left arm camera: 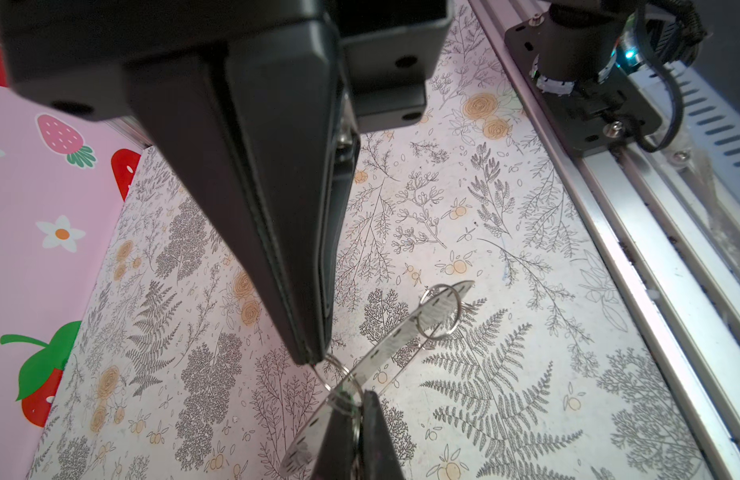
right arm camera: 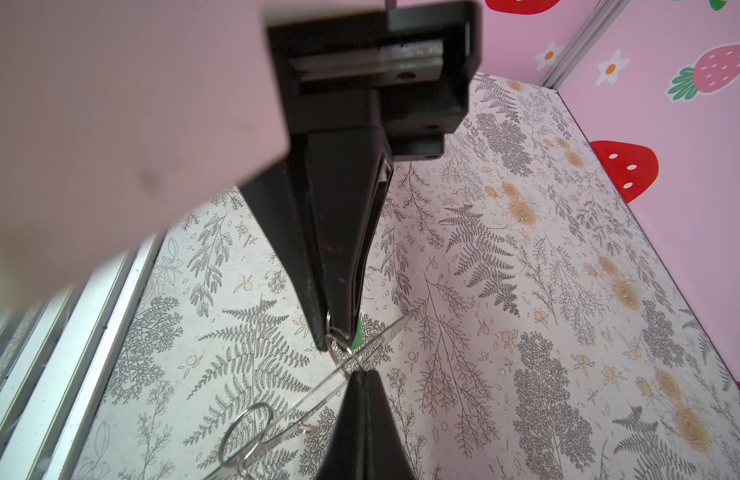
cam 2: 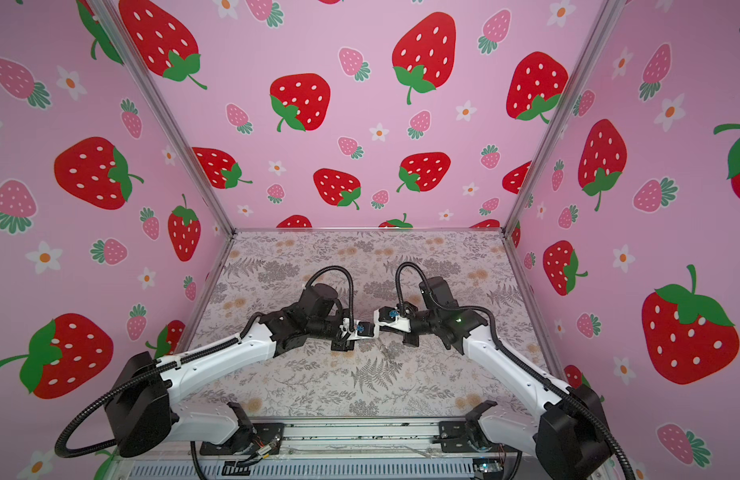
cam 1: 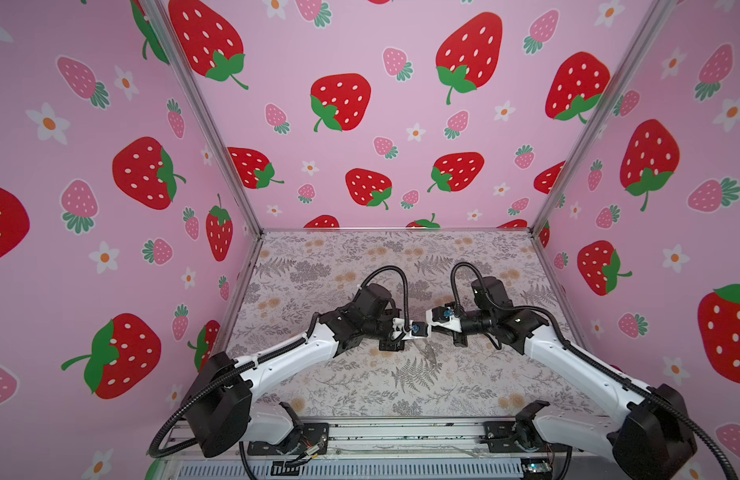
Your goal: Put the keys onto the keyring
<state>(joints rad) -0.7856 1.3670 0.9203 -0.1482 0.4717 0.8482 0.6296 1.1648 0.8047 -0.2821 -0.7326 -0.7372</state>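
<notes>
Here, left tool (left arm camera: pixel 314 359) and right tool (right arm camera: pixel 337 336) both pinch the keyring (left arm camera: pixel 384 353).

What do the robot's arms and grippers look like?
Two white-shelled arms, left arm and right arm, with black joints and ribbed black cables looping over the wrists. The left gripper and right gripper are black, with tapering wedge fingers.

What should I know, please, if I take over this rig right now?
Left gripper: shut, pinching a small wire loop on the rim of the large flat thin clear keyring.
Right gripper: shut on that keyring beside it, holding it tilted over the floral table.
Bright-green plastic key tag: only a sliver shows behind the left gripper.
Done: both grips set. To do: threading the key, unconfirmed.
</notes>
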